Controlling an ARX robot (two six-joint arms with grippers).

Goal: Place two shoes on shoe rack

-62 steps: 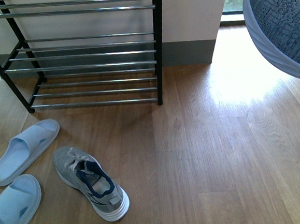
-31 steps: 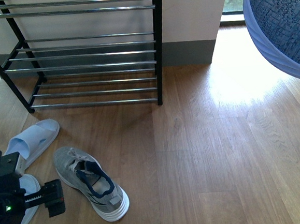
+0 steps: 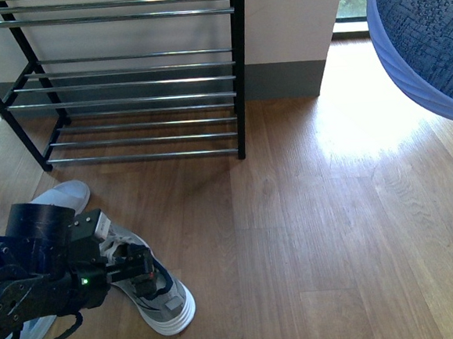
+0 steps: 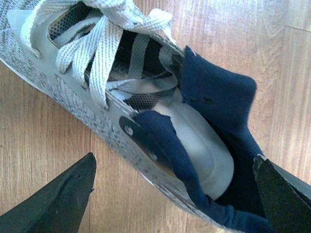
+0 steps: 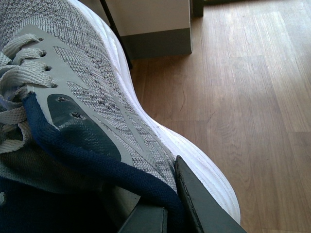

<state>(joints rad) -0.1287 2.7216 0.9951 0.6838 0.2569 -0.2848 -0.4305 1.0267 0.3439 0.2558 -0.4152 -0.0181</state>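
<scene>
In the front view the left gripper [image 3: 144, 272] has swung in from the left edge within the last second. It now hangs over the sneaker [image 3: 164, 298], which lies on the floor [image 3: 333, 232] in front of the shoe rack [image 3: 133, 82], toe towards the rack. The arm covers most of the pale blue slippers [image 3: 70, 193] beside it. That suggests the pickup of this shoe is about to start, and the rack's rods hold nothing yet. A second sneaker [image 3: 427, 28] hangs in the air at the upper right. The left wrist view adds what the front view cannot show. The jaws are spread wide, one dark tip on each side of the sneaker's heel opening, over the navy lining, and neither is seen touching it. The right wrist view shows the right gripper [image 5: 165, 213], which the front view leaves out. Its jaws pinch the navy collar of the second sneaker, with one finger [image 5: 199, 204] lying against the grey outer side above the white sole.
</scene>
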